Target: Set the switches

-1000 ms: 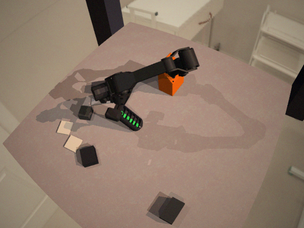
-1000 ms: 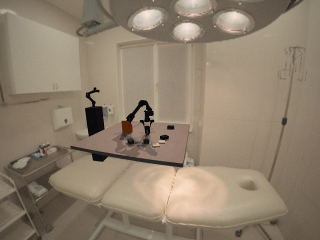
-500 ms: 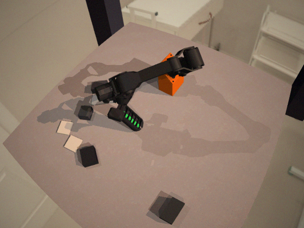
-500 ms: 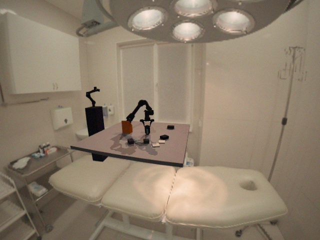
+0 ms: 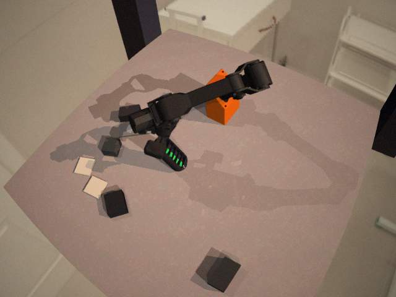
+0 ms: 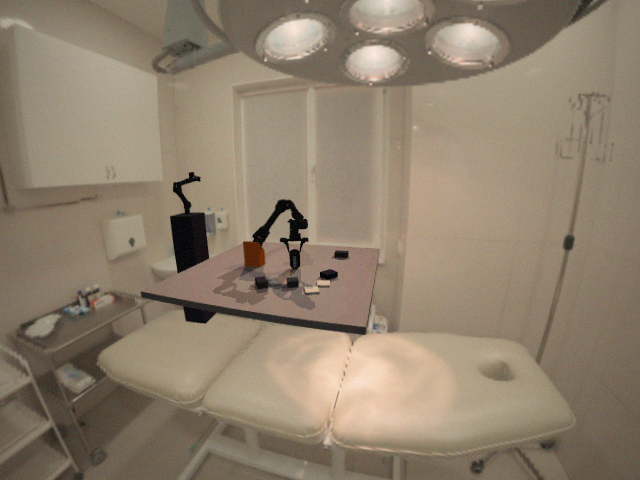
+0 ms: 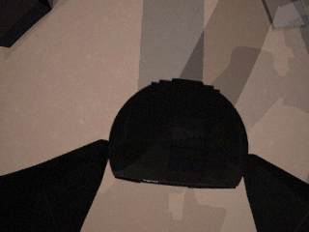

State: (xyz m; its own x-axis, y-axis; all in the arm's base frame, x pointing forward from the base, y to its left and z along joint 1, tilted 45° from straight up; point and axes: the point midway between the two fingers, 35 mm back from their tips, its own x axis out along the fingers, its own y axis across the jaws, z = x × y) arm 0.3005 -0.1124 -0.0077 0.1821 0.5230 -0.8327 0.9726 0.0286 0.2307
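Note:
The dark grey controller unit (image 5: 175, 158) (image 6: 294, 259) (image 7: 177, 131) hangs on end from my gripper (image 5: 155, 147) (image 6: 294, 250) (image 7: 177, 158), lifted off the bench (image 5: 271, 204). My gripper is shut on its upper end. In the top view the switch face points toward the camera, with a row of green rocker ends showing. The wrist view looks down on the unit's rounded end between my two dark fingers. The underside label is hidden in every view.
An orange block (image 5: 222, 110) (image 6: 253, 254) stands behind the arm. Small dark modules (image 5: 110, 145) (image 5: 115, 203) (image 5: 223, 273) and two cream tiles (image 5: 84, 166) (image 5: 94, 187) lie on the bench. A dark post (image 5: 137, 25) rises at the back edge.

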